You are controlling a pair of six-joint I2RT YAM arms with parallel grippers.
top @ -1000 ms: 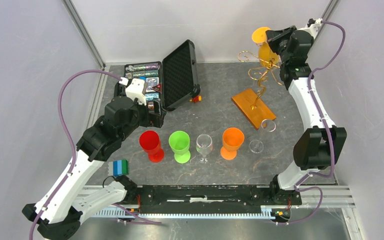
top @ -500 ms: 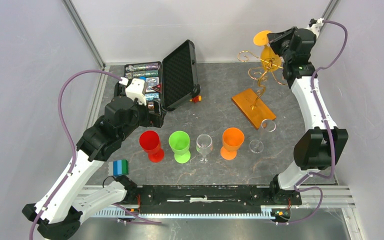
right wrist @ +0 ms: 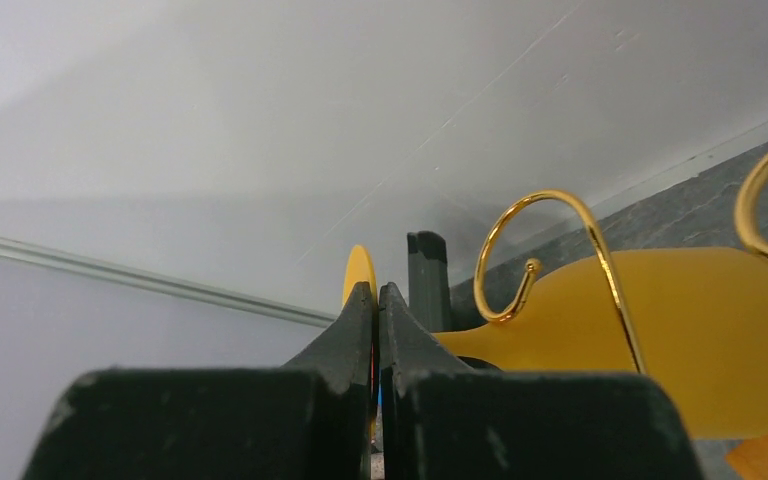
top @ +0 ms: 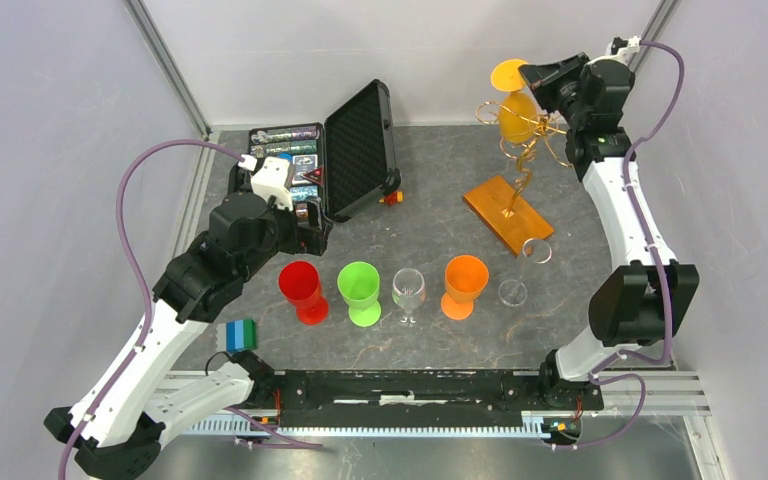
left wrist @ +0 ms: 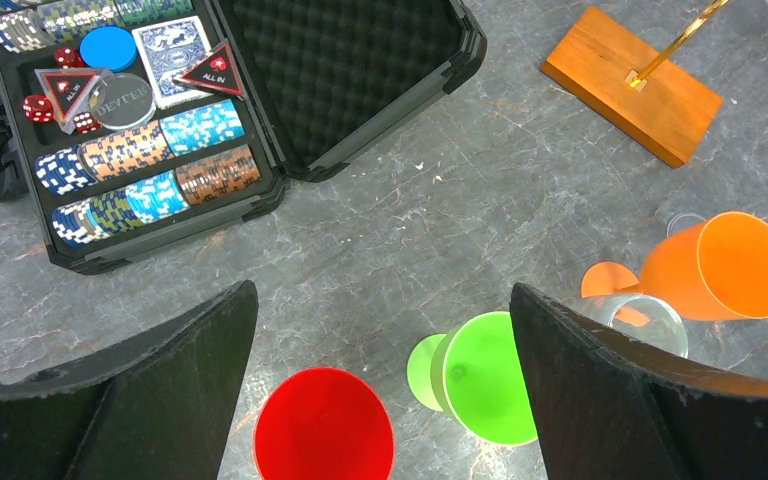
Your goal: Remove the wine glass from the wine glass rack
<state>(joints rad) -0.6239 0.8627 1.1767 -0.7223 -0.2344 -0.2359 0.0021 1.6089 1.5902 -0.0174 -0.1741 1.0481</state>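
One yellow wine glass (top: 516, 113) hangs tilted among the curls of the wine glass rack (top: 508, 215), far right, its foot pinched by the right gripper (right wrist: 375, 292). Four goblets (top: 362, 290) stand near, and the left gripper (left wrist: 380, 300) gapes above them.

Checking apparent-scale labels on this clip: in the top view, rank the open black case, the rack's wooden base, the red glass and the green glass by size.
1. black case
2. rack's wooden base
3. red glass and green glass: they look alike in size, standing side by side, so no ranking between them.
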